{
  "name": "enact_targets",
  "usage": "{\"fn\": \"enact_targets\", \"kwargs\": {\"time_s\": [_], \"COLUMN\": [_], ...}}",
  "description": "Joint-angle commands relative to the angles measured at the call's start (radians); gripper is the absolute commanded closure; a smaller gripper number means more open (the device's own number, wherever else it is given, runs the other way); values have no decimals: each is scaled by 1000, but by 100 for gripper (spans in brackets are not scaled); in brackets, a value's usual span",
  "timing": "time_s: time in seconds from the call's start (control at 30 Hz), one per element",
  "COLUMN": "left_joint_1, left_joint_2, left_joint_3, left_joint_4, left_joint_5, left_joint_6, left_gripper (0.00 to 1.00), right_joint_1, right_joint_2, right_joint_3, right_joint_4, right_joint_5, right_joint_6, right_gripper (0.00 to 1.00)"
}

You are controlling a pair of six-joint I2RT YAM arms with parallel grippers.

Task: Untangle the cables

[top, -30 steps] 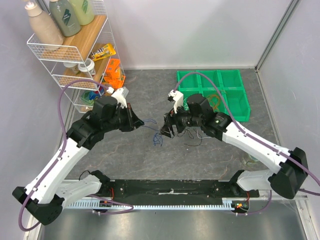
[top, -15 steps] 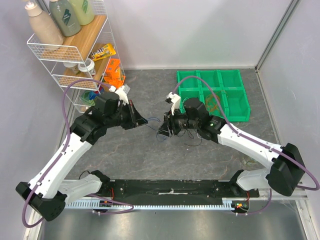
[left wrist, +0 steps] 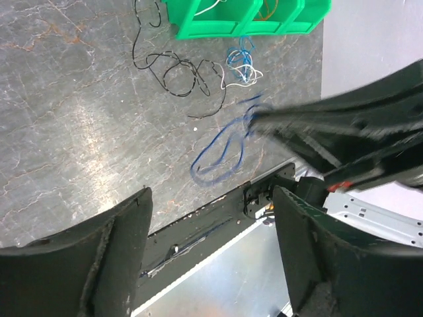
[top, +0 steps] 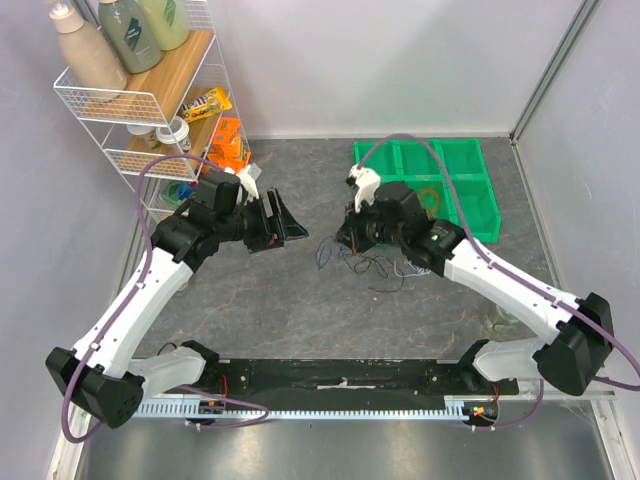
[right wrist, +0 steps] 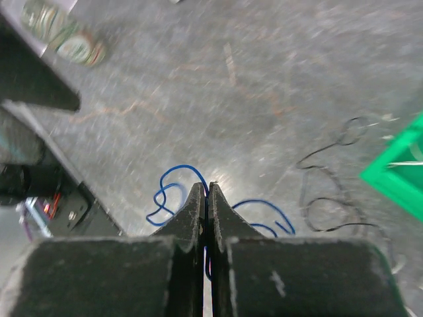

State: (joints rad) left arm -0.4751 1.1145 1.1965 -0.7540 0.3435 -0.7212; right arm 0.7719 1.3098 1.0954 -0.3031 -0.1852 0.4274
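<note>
My right gripper [right wrist: 207, 188] is shut on the blue cable [right wrist: 173, 193], whose thin wire runs up between the closed jaws and loops out on both sides. From above, the right gripper [top: 345, 238] hangs over the blue cable [top: 327, 256] at mid-table. My left gripper [top: 291, 224] stands open a little to the left, apart from the wires. Between its fingers [left wrist: 117, 254] there is nothing, and the blue cable [left wrist: 218, 155] lies beyond them. A black cable [left wrist: 175, 69] and a small white and blue bunch [left wrist: 243, 66] lie near the green bin [left wrist: 198, 26]. An orange cable [top: 430, 200] sits in the bin.
The green compartment bin [top: 470, 215] stands at the back right. A white wire shelf rack [top: 135, 105] with bottles and small items is at the back left. A black rail [top: 340, 380] runs along the near edge, and grey walls close in the table.
The left gripper has opened and barely moved. The right gripper has closed on the blue cable and shifted slightly right.
</note>
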Motion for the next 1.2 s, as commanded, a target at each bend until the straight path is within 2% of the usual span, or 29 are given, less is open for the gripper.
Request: {"fn": "enact_targets", "kwargs": {"time_s": [0.0,0.03,0.17,0.27,0.43,0.63,0.87,1.07,1.13,1.17], "left_joint_1": [18,23,27,27,29,33,46,52,55,53], "left_joint_2": [5,10,21,13,-19,-39,-56,-27,-16,-9], "left_joint_3": [55,60,63,49,35,84,124,153,155,156], "left_joint_4": [35,35,27,25,10,-86,-171,-192,-194,-191], "left_joint_5": [66,71,92,101,108,55,8,25,37,43], "left_joint_6": [23,31,54,55,60,118,167,192,194,193], "left_gripper": [18,13,13,14,14,14,13,12,12,12], "right_joint_1": [-112,-147,-316,-384,-427,-425,-411,-404,-402,-402], "right_joint_2": [0,21,141,287,532,790,979,1108,1138,1143], "right_joint_3": [115,133,250,357,556,828,995,1086,1136,1170], "right_joint_4": [-70,-76,-105,-114,-129,-172,-165,-105,-110,-125], "right_joint_5": [133,130,177,278,464,641,645,558,508,485], "right_joint_6": [-9,-3,34,42,36,4,-10,-19,-38,-48], "right_gripper": [100,100,100,100,100,100,100,97,88,77]}}
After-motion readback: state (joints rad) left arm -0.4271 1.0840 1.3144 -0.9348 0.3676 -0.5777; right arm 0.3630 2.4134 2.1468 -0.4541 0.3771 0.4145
